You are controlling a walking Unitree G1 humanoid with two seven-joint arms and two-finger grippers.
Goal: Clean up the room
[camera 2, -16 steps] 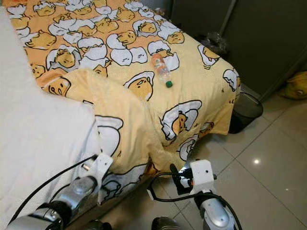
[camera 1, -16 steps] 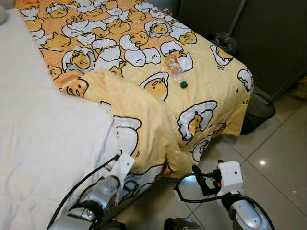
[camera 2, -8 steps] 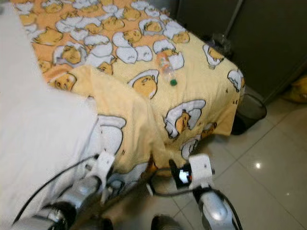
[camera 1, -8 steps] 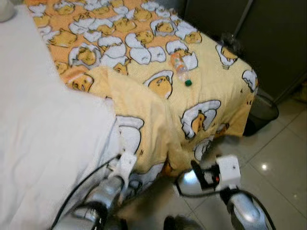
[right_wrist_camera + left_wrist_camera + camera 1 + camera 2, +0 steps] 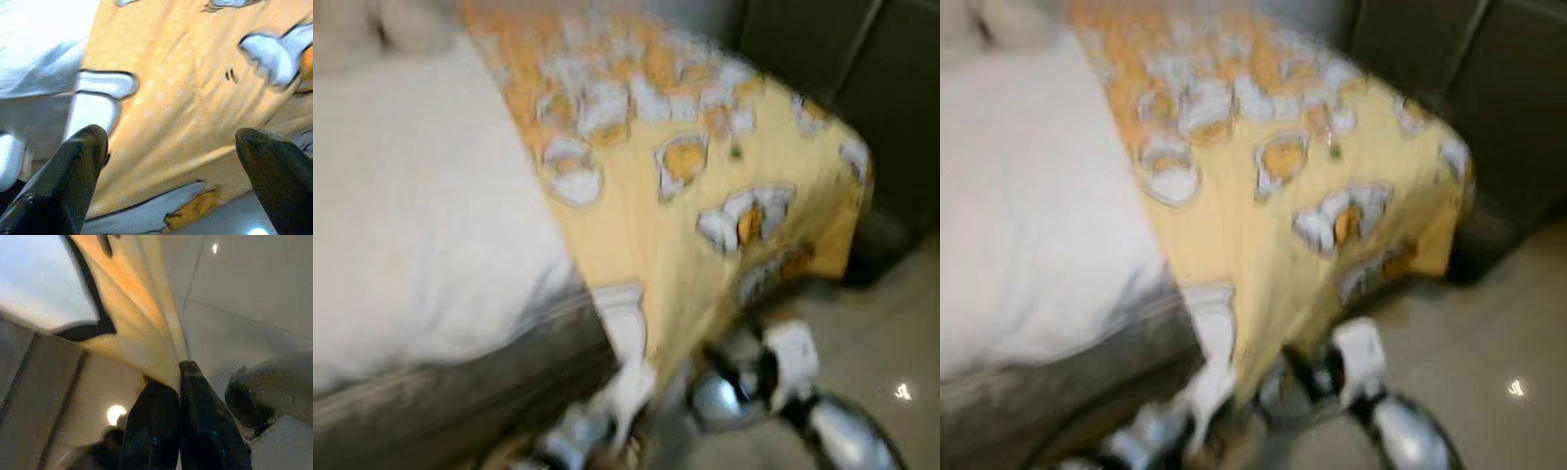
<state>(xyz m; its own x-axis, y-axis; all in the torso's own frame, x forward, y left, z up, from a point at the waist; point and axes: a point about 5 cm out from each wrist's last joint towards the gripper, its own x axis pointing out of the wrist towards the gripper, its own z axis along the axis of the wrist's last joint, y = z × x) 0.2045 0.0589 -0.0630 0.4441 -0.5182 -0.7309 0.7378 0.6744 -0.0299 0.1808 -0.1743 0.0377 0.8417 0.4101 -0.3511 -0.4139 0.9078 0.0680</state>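
Note:
Both eye views are blurred by motion. The yellow egg-print blanket [image 5: 695,235] covers the far part of the bed and hangs down its side. My left gripper [image 5: 178,374] is shut on the blanket's lower edge, low beside the bed frame [image 5: 626,387]. My right gripper [image 5: 171,142] is open, its fingers [image 5: 83,161] wide apart facing the hanging blanket, low near the bed's corner [image 5: 744,377]. A small bottle with a green cap [image 5: 736,152] lies on the blanket, barely made out.
The white sheet [image 5: 411,215] covers the near part of the bed, with pillows [image 5: 382,24] at the far left. A dark bin [image 5: 881,250] stands by the bed's foot. Glossy tiled floor [image 5: 901,333] lies to the right, with dark cabinets behind.
The camera has swung and blurred. The folded-over flap of blanket is now drawn out flat down the bed's side, with my left gripper on its edge. The right gripper stays low by the corner.

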